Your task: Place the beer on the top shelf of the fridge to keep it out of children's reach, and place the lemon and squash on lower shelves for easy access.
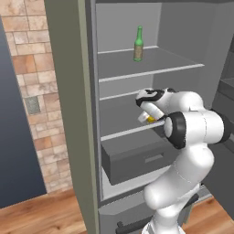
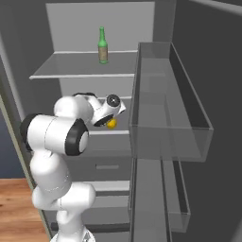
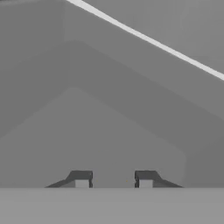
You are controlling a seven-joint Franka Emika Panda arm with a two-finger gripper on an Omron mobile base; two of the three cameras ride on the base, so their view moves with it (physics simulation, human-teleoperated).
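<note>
The beer [image 1: 138,44] stands upright on the top shelf [image 1: 151,71] of the fridge [image 1: 68,91], near the middle and back from the pale front edge; from the right base camera the bottle [image 2: 102,46] appears on the same plate [image 2: 80,72], well above the arm. One shelf below the beer, the gripper [image 1: 145,117] reaches into the fridge over one of the lower shelves [image 1: 130,131], just above the dark drawer [image 1: 137,161]. A bright yellow lemon [image 2: 111,124] shows at the gripper [image 2: 109,122], whose jaws stand open with nothing between them. In the hand view the fingertips [image 3: 81,179] point down toward the shelf.
</note>
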